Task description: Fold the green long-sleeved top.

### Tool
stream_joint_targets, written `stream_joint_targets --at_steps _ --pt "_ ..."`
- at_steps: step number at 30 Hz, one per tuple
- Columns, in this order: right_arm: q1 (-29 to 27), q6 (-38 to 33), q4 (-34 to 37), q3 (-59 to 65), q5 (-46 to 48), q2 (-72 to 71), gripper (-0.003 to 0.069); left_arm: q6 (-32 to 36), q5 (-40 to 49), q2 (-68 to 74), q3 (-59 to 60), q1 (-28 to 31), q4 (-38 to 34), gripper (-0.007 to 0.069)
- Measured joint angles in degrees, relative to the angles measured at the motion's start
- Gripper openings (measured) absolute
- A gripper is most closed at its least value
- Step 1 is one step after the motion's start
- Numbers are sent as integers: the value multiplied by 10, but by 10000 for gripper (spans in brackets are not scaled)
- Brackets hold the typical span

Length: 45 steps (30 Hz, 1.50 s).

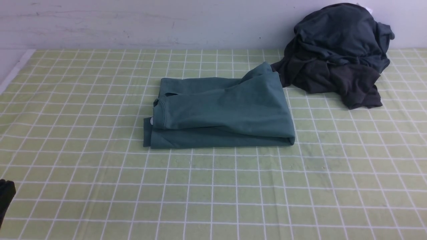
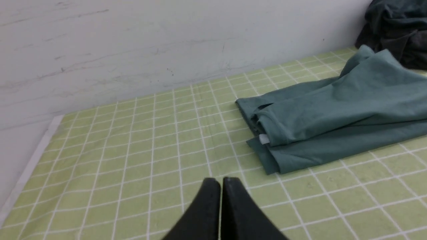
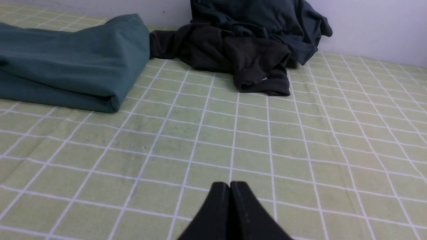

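The green long-sleeved top (image 1: 223, 110) lies near the middle of the surface (image 1: 213, 186), already folded into a thick, roughly rectangular bundle of several layers. Its ribbed crew neck (image 1: 159, 110) faces the robot's left, and a rounded fold edge runs down the right side. A small white neck label (image 2: 264, 138) peeps out at the collar, but nothing on it can be read, and no chest logo or other writing shows on the upward faces. One corner at the far right (image 1: 263, 70) stands up a little and is not pressed flat; it reaches toward the dark charcoal-grey heap of garments (image 1: 337, 53), which is bunched against the wall (image 1: 133, 23) and appears just to touch the top there. The surface is covered with a pale green cloth crossed by white grid lines. The left hand (image 2: 221, 181) is clenched on nothing and hangs above bare cloth, near the collar end but clear of it. The right hand (image 3: 230, 185) is likewise clenched and empty, well apart from the bundle's rounded edge. The folding looks essentially complete, with both arms drawn back toward the robot's side. If anything remains, it would be to flatten the raised far corner or to square the layers, which would call for a hand to come in low over the bundle without dragging the dark heap.
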Motion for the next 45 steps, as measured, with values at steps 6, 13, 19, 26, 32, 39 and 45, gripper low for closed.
stream_joint_targets --at_steps 6,13,19,26,32,39,45 --pt "0 1 0 0 0 0 -14 -179 -53 -83 98 15 114 -3" --pt "0 1 0 0 1 0 -14 -383 58 -94 112 28 257 -3" --pt "-1 1 0 0 1 0 -14 -314 62 -94 112 16 253 -3" --pt "-1 1 0 0 1 0 -14 -296 63 -94 111 9 250 -3" --pt "-1 1 0 0 1 0 -14 -296 66 -94 111 -2 244 -3" --pt "-1 1 0 0 1 0 -14 -296 66 -94 111 -2 244 -3" --pt "-1 1 0 0 1 0 -14 -296 66 -94 111 -2 244 -3"
